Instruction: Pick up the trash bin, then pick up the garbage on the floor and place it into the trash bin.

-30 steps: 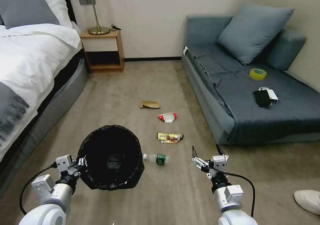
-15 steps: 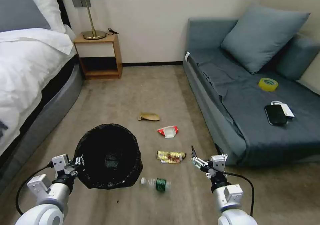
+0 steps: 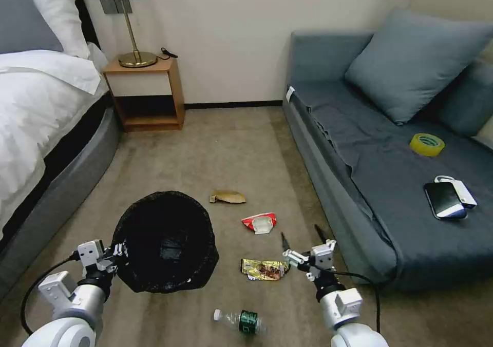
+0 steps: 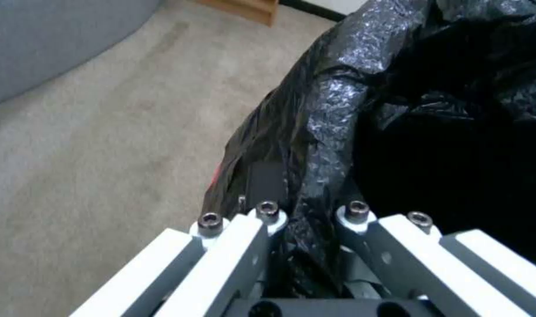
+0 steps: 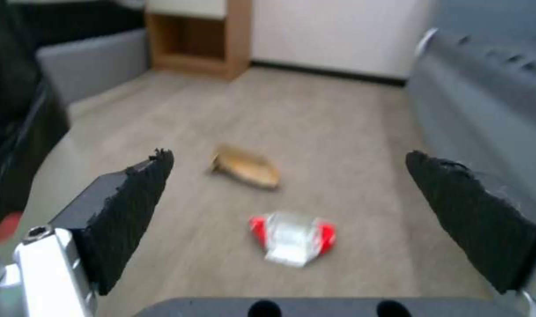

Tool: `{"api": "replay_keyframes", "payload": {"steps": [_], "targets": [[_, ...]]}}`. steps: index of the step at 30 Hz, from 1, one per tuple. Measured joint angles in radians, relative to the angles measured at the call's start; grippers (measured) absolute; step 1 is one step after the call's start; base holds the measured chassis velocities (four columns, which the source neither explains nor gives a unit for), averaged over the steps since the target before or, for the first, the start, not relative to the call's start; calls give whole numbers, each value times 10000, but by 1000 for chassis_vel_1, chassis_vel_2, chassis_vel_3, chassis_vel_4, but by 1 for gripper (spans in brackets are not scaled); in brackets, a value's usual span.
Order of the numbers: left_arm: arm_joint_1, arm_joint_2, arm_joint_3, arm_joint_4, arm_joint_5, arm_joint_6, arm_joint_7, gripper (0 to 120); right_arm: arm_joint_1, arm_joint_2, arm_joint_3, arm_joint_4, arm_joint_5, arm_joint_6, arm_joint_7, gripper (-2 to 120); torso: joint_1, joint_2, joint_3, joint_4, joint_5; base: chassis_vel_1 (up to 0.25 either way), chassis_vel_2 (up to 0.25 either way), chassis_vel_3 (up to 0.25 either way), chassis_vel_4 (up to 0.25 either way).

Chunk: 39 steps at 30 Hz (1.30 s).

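**One bin held, four litter pieces on the floor**

Your left end effector point(image 3: 119, 251) clamps the trash bin point(image 3: 164, 242) rim. Four garbage pieces lie on the floor point(image 3: 231, 147): bottle point(image 3: 240, 321), yellow-brown wrapper point(image 3: 263, 269), red-white packet point(image 3: 260, 223), tan paper point(image 3: 227, 197). Your right end effector point(image 3: 303, 239) hovers spread to the right of the wrapper.

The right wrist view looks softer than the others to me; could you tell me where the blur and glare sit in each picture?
Right wrist view: the tan crumpled paper, the red-white packet and the room behind are blurred, the open right pincer less so. Left wrist view: sharp, with glare on the trash bin liner clamped in the left pincer. Head view: clear, and the bin's inside is dark.
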Motion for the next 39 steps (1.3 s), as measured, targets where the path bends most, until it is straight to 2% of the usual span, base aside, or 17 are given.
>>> {"api": "replay_keyframes", "payload": {"steps": [2,3,7,9,11,12,15,17,20,21,22,23,24,25,26,30,39], "targets": [[75,32,-8,-89,-64,115,-1,4,32,-486,-271,-167,301,-369,-64,100,0,0,0,-1,0,23,-22,-30,20],[75,32,-8,-89,-64,115,-1,4,32,-486,-271,-167,301,-369,-64,100,0,0,0,-1,0,0,0,0,0],[214,35,81,-202,-99,337,-55,4,224,-1671,-959,-427,1043,-1248,-151,100,0,0,0,-1,2,0,0,0,0],[219,23,101,-214,-97,382,-86,4,304,-1957,-1102,-470,1237,-1440,-177,100,0,0,0,-1,2,0,0,0,0],[226,-10,184,-340,-91,615,-221,4,630,-3199,-1611,-609,1968,-1980,-251,100,0,0,0,-2,2,0,0,0,0],[226,-10,184,-340,-91,615,-221,4,630,-3199,-1611,-609,1968,-1980,-251,100,0,0,0,-2,2,0,0,0,0],[87,-95,347,-494,35,784,-320,4,1415,-4716,-2496,-774,3186,-2569,-293,100,0,-1,0,-4,6,0,0,0,0],[45,-120,372,-507,68,805,-350,4,1636,-4993,-2703,-794,3516,-2692,-273,100,0,0,0,-5,5,0,0,0,0],[-160,-352,540,-614,258,985,-608,4,3550,-6722,-4475,-922,5374,-3489,-292,100,0,0,0,-1,3,0,0,0,0],[-160,-352,540,-614,258,985,-608,4,3550,-6722,-4475,-922,5374,-3489,-292,100,0,0,0,-1,3,0,0,0,0],[-215,-429,593,-632,311,1020,-689,4,4445,-7200,-5321,-1076,5838,-3630,-413,100,0,0,0,1,-10,0,0,0,0],[-250,-465,622,-632,350,1037,-746,4,5196,-7466,-6042,-1259,6159,-3733,-517,100,0,0,2,0,-4,0,0,0,0],[-280,-499,627,-633,386,1049,-774,4,5878,-7631,-6693,-1456,6419,-3795,-625,100,1,0,1,6,6,0,0,0,0],[-317,-531,609,-619,431,1056,-815,4,6580,-7714,-7391,-1704,6706,-3846,-754,100,1,0,1,0,1,0,0,0,0],[-317,-531,609,-619,431,1056,-815,4,6580,-7714,-7391,-1704,6706,-3846,-754,100,1,0,1,0,1,0,0,0,0],[-343,-564,305,-497,453,1070,-816,4,8246,-7472,-9246,-2307,7322,-4035,-978,100,0,-1,1,-3,1,0,0,0,0],[-393,-426,-257,-112,251,1057,-568,4,9800,-6558,-11204,-3118,7689,-4330,-1028,100,0,-1,2,-2,0,0,0,0,0]]}}
